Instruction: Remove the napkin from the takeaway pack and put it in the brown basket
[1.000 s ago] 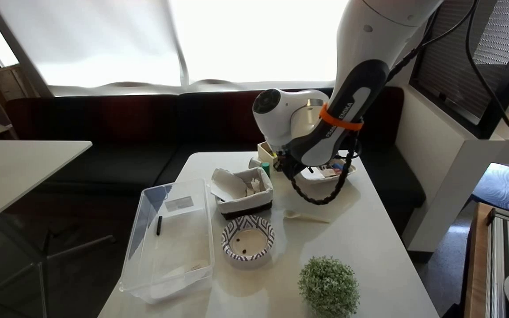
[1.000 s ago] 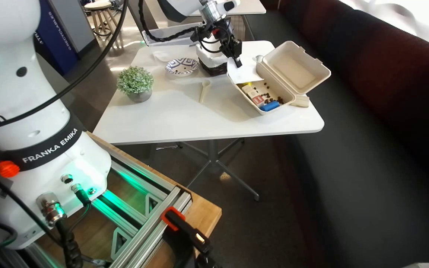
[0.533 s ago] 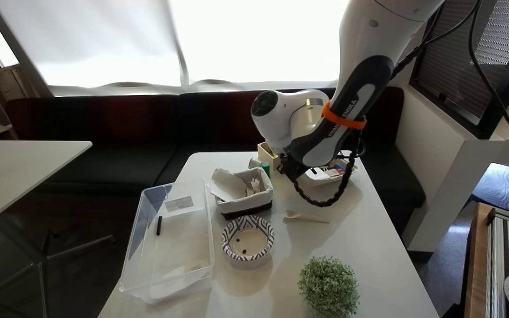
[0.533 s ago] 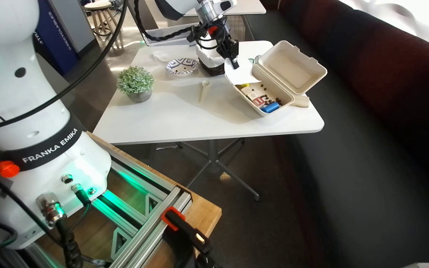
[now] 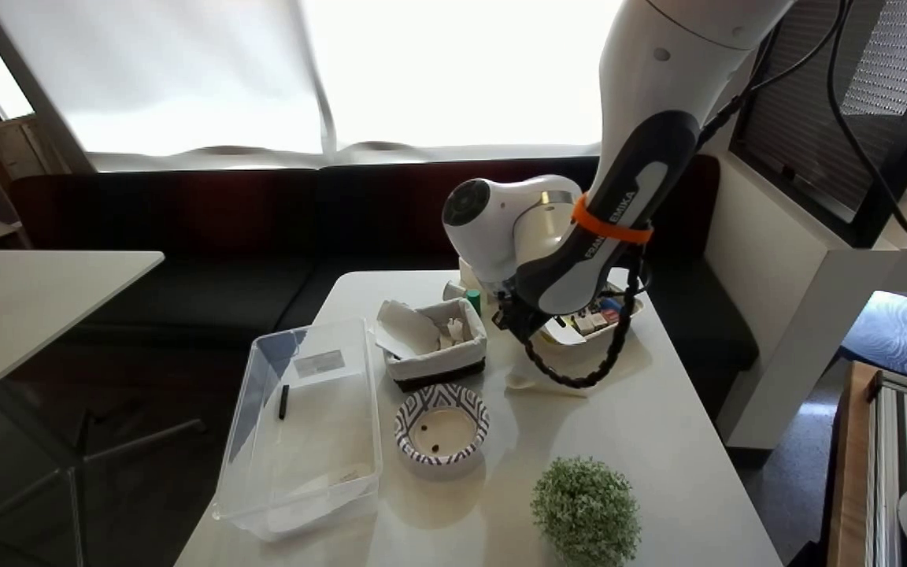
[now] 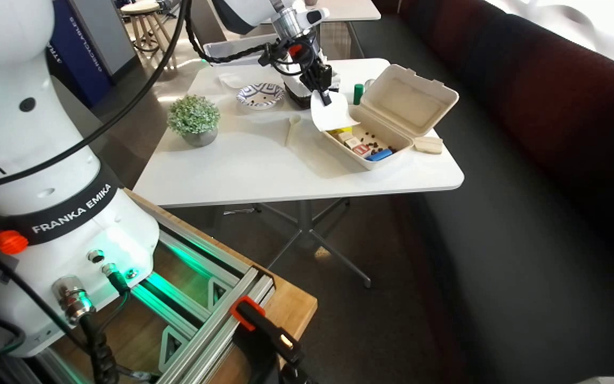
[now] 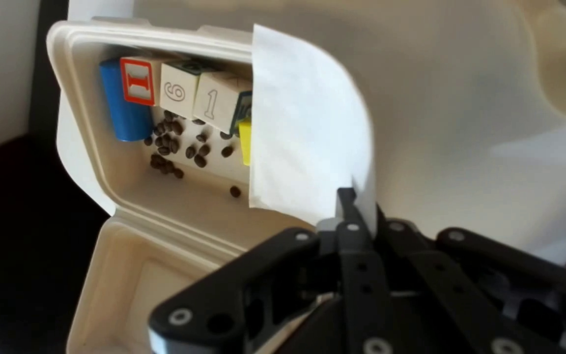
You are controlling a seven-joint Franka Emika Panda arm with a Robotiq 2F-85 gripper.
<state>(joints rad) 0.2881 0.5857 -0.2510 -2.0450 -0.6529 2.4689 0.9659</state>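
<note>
One claw (image 7: 364,209) is pinching one white napkin (image 7: 307,132) by its edge. The napkin curves out from the two fingertips (image 7: 346,197) and hangs over one end of one food box (image 7: 199,206). I cannot tell if it touches the box. In an exterior view, that is the left, far end, and the one lid (image 6: 409,100) is up, leaning to the right.

Inside the box I count three toy blocks (image 7: 180,93), one blue thing (image 7: 129,117) and one yellow thing (image 7: 245,142). There are lots of brown beans (image 7: 200,161), too bunched up to count.

In an exterior view, one see-through tub (image 5: 312,445) sits on the left with one black stick (image 5: 283,402) in it. One brown basket (image 5: 446,376), lined in white, sits just to the right of the tub. One bowl (image 5: 442,394) with a pattern is just nearer than the basket and has two dark dots (image 5: 435,449) in it. One pale spoon (image 5: 528,384) lies to the right. One leafy plant (image 5: 586,512) is nearest, and one green tube (image 5: 474,299) stands just past the basket.
</note>
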